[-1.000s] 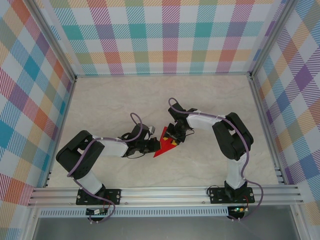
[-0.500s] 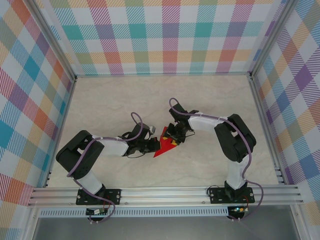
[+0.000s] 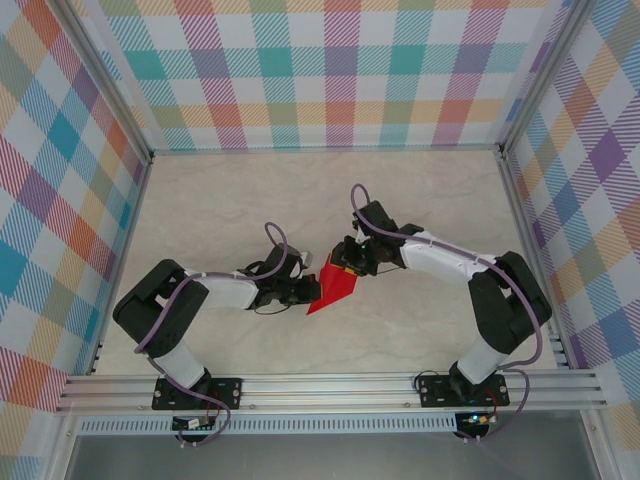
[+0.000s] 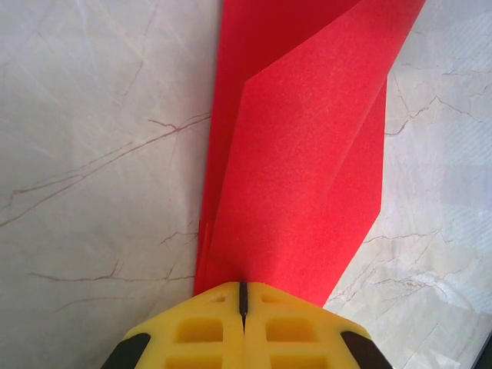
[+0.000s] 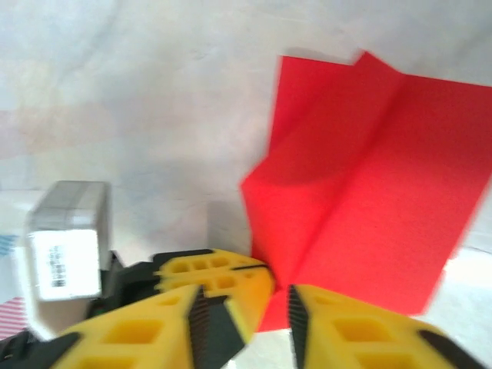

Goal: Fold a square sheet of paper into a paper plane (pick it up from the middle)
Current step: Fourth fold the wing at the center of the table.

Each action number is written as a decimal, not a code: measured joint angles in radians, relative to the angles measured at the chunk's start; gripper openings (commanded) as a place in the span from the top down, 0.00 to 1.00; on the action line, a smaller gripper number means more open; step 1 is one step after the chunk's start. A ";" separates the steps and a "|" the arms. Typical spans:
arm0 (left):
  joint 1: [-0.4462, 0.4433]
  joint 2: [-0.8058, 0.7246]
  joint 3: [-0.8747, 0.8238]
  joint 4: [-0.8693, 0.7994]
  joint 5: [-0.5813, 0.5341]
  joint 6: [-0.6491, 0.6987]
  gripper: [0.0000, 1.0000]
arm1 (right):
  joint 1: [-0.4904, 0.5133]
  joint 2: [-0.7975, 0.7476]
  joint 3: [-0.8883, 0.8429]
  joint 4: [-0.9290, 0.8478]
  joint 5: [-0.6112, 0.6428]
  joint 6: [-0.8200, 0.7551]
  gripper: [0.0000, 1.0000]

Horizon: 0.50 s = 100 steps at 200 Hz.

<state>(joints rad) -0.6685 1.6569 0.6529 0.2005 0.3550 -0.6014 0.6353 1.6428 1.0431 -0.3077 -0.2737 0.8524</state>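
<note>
Left gripper (image 4: 242, 288) jaws are seen pressed together on one end of the folded red paper (image 4: 300, 154), which is found at the middle of the marbled table (image 4: 92, 115), between both arms. Its other edge is met by the right gripper (image 5: 273, 304), jaws narrowly apart. For a sharp crease, layers should be aligned before that edge is squeezed, and the pinch held firm.

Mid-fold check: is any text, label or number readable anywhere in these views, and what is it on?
Label on the small grey-white box, right wrist view: lines of dark print, too blurred to read.
On the red paper: no print at all.
No other words or numbers can be made out.
</note>
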 measured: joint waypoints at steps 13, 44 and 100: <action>0.000 0.002 0.001 0.000 0.000 0.001 1.00 | 0.002 0.015 0.000 0.021 -0.026 -0.011 0.82; 0.002 0.002 0.001 -0.001 0.003 0.001 1.00 | 0.015 0.088 0.004 0.045 -0.062 -0.026 0.91; 0.003 0.004 0.007 -0.012 0.003 0.001 1.00 | 0.024 0.184 0.014 0.045 -0.075 -0.027 0.91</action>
<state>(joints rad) -0.6659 1.6608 0.6601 0.1886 0.3584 -0.6006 0.6594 1.8267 1.0569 -0.2630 -0.3485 0.8257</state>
